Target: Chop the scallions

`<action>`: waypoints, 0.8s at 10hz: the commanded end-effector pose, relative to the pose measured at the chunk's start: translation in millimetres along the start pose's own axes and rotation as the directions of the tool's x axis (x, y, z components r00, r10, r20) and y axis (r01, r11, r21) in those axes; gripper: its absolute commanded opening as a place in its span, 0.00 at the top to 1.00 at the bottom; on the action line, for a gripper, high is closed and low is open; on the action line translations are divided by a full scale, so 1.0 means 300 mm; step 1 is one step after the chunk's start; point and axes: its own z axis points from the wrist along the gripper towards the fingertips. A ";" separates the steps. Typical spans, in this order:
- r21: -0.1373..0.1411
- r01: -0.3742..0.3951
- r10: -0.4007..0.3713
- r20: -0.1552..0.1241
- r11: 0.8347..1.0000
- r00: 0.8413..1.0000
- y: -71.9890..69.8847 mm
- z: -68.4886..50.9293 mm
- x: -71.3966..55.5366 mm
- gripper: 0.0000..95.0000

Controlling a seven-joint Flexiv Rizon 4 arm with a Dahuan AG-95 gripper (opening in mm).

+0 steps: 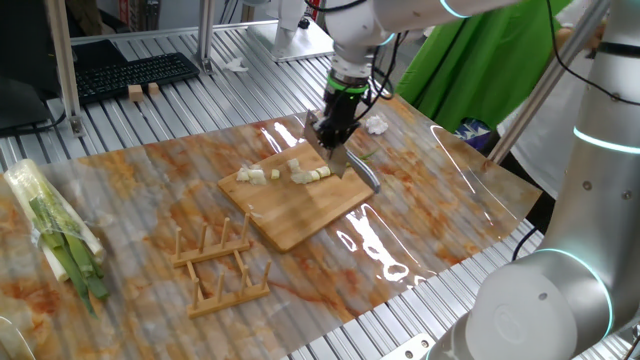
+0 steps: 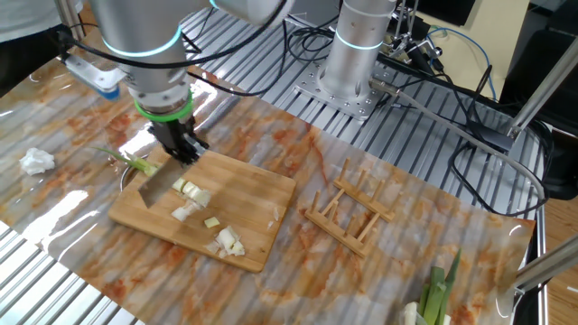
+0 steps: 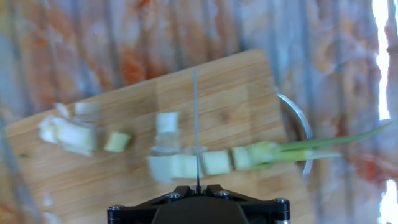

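Observation:
The scallions lie across the wooden board [image 3: 230, 93]. Their green stalk end [image 3: 273, 152] hangs off the board's edge, and cut pale chunks [image 3: 68, 130] are scattered beside it. My gripper [image 1: 335, 125] is shut on a knife [image 3: 196, 124], whose thin blade stands edge-down over the white part of the stalk. In the other fixed view the gripper [image 2: 181, 144] hovers at the board's end, with the blade [image 2: 158, 185] next to the chunks [image 2: 190, 190] and more pieces [image 2: 226, 242] toward the near corner. The fingers themselves are hidden behind the black mount.
A plastic-wrapped bundle of long stalks [image 1: 55, 235] lies at one end of the table. A wooden rack [image 1: 220, 260] stands beside the board. Crumpled white tissue [image 2: 36, 161] sits near the stalk's green tip. A second arm's base [image 2: 357, 45] rises behind the table.

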 end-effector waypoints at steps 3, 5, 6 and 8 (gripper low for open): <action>0.014 0.006 -0.006 0.018 1.000 1.000 0.014 0.021 0.032 1.00; 0.024 0.021 -0.022 0.028 1.000 0.999 0.014 0.029 0.038 1.00; 0.036 0.044 -0.045 0.033 0.998 0.998 -0.008 0.035 0.037 1.00; 0.034 0.073 -0.074 0.032 0.997 0.997 -0.047 0.052 0.029 1.00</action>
